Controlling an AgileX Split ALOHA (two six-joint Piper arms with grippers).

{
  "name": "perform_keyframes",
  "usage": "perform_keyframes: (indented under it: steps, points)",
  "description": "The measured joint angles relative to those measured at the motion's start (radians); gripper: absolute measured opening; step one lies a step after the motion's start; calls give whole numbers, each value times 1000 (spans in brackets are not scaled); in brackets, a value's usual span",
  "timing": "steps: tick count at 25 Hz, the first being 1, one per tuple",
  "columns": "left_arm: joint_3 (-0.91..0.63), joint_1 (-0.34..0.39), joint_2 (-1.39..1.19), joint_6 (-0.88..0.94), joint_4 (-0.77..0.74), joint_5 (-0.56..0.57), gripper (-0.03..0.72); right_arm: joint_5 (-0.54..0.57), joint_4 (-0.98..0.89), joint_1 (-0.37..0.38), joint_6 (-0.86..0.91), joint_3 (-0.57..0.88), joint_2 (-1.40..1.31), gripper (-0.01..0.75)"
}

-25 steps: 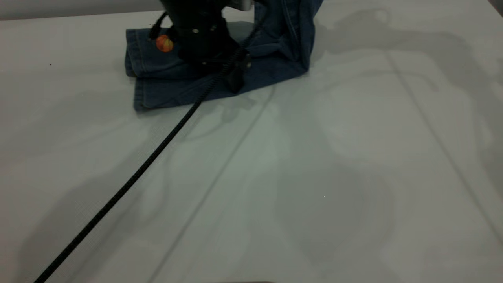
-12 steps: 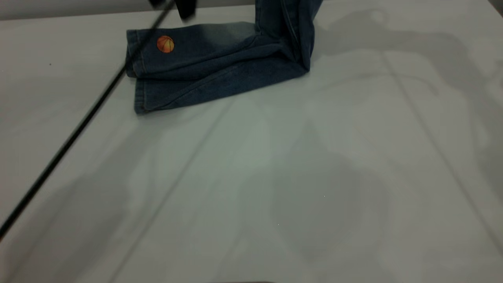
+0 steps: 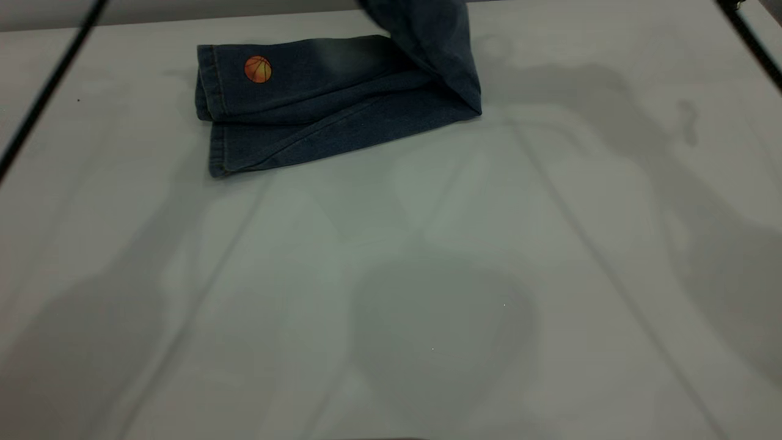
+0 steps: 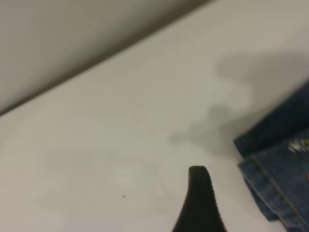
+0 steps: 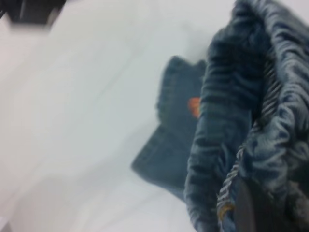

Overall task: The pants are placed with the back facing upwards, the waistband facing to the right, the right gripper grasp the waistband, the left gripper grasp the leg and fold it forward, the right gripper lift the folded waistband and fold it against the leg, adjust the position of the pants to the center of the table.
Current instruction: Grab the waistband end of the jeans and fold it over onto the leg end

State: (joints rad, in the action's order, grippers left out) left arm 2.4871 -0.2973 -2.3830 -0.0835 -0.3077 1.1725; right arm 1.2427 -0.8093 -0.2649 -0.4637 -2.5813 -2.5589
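Pants [image 3: 330, 110]: we see them folded lengthwise at the far side of the table [image 3: 427, 275], legs lying flat.
Waistband [image 5: 270, 111]: lifted, now leaning over the legs instead of hanging straight.
Right gripper [image 5: 251, 208]: we see it clamped on the waistband.
Left gripper [image 4: 200, 198]: it has left the pants; its opening we cannot tell.

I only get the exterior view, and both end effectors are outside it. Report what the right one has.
Observer: In the right wrist view, the right end effector is shut on the gathered elastic denim waistband, which is held up above the folded legs.
Operator: Now place the left one.
Observer: The left end effector hangs over the bare white tabletop. It is beside the stitched leg hems of the short blue washed-denim pants, apart from them.
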Motion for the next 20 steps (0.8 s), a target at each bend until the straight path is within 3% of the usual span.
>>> perform_keyframes:
  steps: [11, 14, 17, 20]
  points:
    - [53, 41, 0, 52, 8, 0, 504, -1, 7, -228, 11, -4, -49, 38]
    - [53, 41, 0, 52, 22, 0, 504, -46, 4, -270, 26, -5, -101, 48]
    - [53, 41, 0, 53, 25, 0, 504, -127, -1, -280, 42, -5, -152, 105]
    - [53, 41, 0, 53, 38, 0, 504, -210, -6, -279, 46, -5, -185, 235]
